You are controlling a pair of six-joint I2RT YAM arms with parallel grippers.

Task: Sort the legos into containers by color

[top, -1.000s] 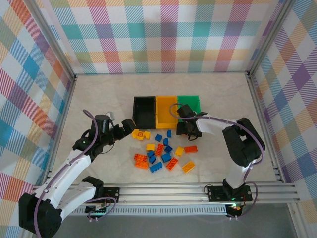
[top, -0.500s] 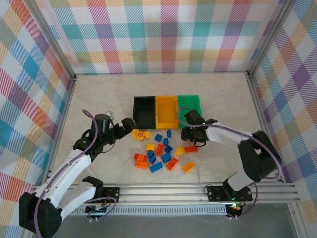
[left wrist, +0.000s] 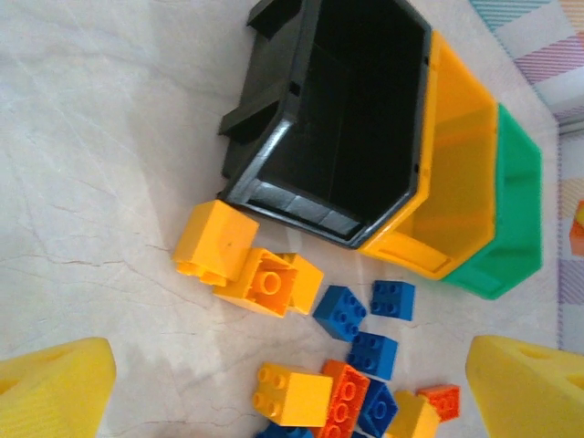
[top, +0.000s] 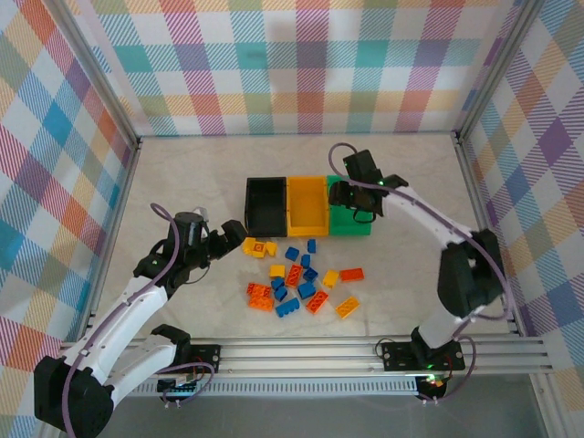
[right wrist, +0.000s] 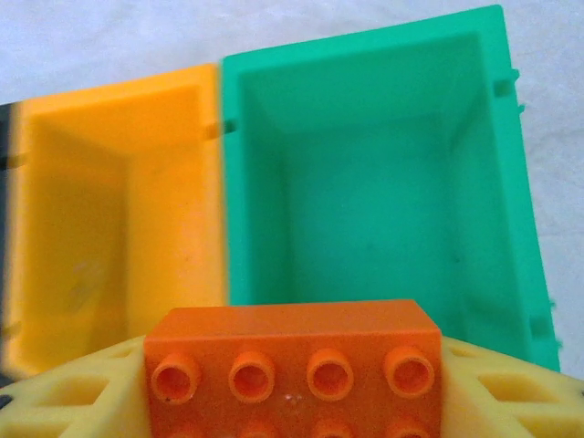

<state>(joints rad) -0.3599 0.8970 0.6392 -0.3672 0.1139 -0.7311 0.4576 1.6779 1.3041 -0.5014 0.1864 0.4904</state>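
My right gripper [top: 350,198] hangs over the green bin [top: 359,224], just right of centre in the top view. In the right wrist view its yellow fingers [right wrist: 59,401] are clamped on an orange-red brick [right wrist: 292,365] at the bottom middle of the frame, with two rows of four studs toward the camera. The brick is in the air at the near end of the green bin. The yellow-orange bin [right wrist: 119,210] is at the left of that frame, joined to the green one.

In the top view the three bins sit in a row at the centre of the bench [top: 182,173]: black bin [top: 265,206] on the left, yellow-orange in the middle, green on the right.

My left gripper [top: 230,235] is left of centre, well above the bench and just left of the loose legos [top: 294,276]. In the left wrist view its finger pads [left wrist: 50,388] are in the bottom corners, spread wide and gripping nothing. Three yellow bricks [left wrist: 217,239] lie touching each other, right by the lower edge of the black bin. Blue bricks [left wrist: 339,312] are just right of them. More yellow, blue and orange-red ones are bunched at the bottom edge of that frame.

The rest of the legos are scattered on the bench below the bins in the top view, colours mixed.
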